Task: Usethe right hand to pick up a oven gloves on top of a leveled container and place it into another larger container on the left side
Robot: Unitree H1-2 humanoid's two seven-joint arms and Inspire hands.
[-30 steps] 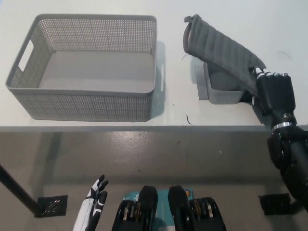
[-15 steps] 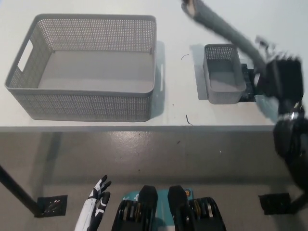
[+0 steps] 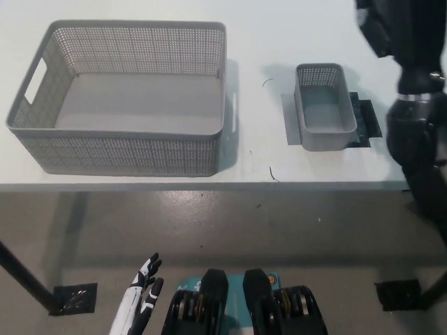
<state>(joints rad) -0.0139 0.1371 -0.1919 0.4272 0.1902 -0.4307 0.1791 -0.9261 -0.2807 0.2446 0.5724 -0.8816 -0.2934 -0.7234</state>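
— At the top right edge, the right hand is mostly cut off; can't tell how its fingers sit, and the glove isn't visible.
— So no telling its direction or long axis. Carry it left, clear the big basket rim, release low.
— Left hand hangs low, fingers spread. Small basket sits empty.

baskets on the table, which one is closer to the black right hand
The small grey basket at the table's right, just below and left of the black right hand; the large basket sits far left.
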